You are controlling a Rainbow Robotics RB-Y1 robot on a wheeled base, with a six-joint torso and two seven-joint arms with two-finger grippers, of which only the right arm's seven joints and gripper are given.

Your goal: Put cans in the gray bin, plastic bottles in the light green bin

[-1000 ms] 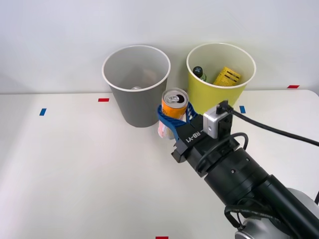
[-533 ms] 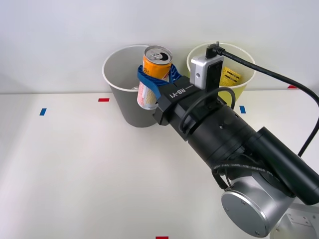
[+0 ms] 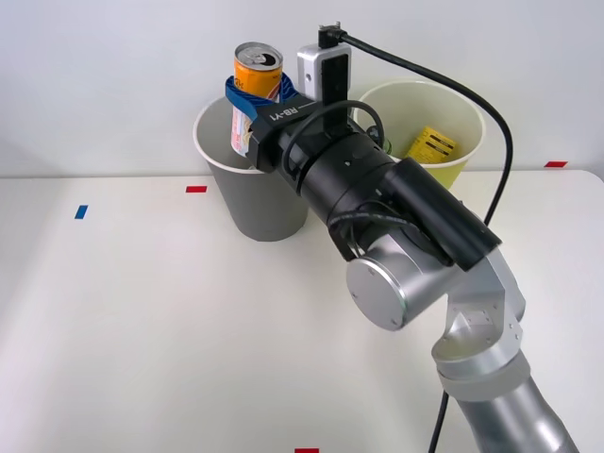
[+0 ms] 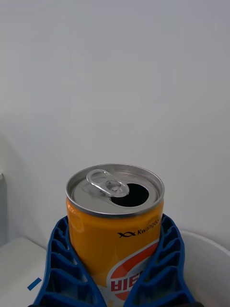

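Lifted higher and carried farther left since a moment ago, the right arm's blue fingers (image 3: 247, 102) stay clamped around the orange can (image 3: 255, 83), upright, opened top showing, above the gray bin's (image 3: 247, 203) rim. Beyond, the light green bin (image 3: 451, 173) holds the yellow ribbed bottle (image 3: 431, 143).

We are in a robotics lab: a bare white bench (image 3: 142, 311) against a blank wall, marked with red and blue tape squares (image 3: 195, 189).
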